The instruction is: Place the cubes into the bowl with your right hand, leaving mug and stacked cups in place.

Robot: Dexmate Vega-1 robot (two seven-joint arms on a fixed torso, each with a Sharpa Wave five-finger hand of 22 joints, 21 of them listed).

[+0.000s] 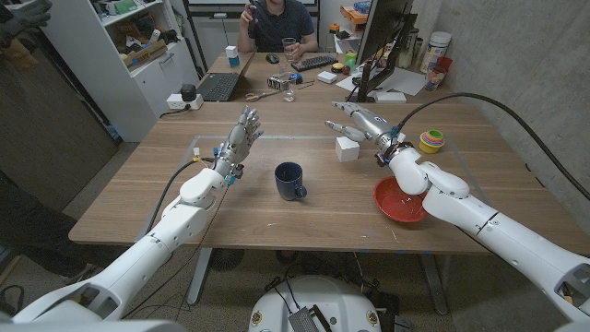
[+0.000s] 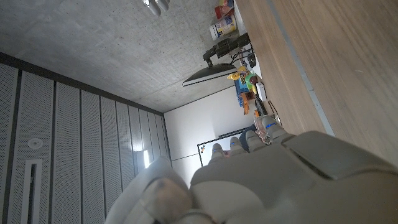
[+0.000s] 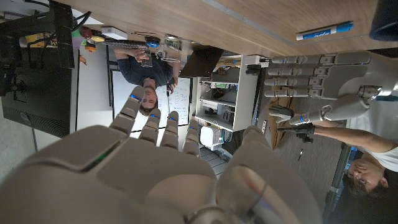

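Note:
A white cube (image 1: 347, 148) sits on the wooden table (image 1: 277, 221) behind and left of the red bowl (image 1: 399, 201). My right hand (image 1: 359, 121) hovers just behind and above the cube, fingers stretched out and apart, holding nothing; its back fills the near part of the right wrist view (image 3: 161, 177). The dark blue mug (image 1: 290, 181) stands mid-table, its edge also visible as the mug (image 3: 387, 18) in the right wrist view. The stacked cups (image 1: 430, 140), yellow, green and pink, stand at the right. My left hand (image 1: 241, 138) is raised with straight, spread fingers, also seen as the left hand (image 3: 323, 81) and up close as the left hand (image 2: 267, 180).
A blue marker (image 1: 206, 151) lies near my left hand, visible too as the marker (image 3: 323, 30). Behind the table a second desk (image 1: 277, 78) carries a laptop, keyboard, glasses and a monitor (image 1: 381, 41); a person (image 1: 277, 23) sits there. Another person (image 3: 367, 174) shows in the right wrist view.

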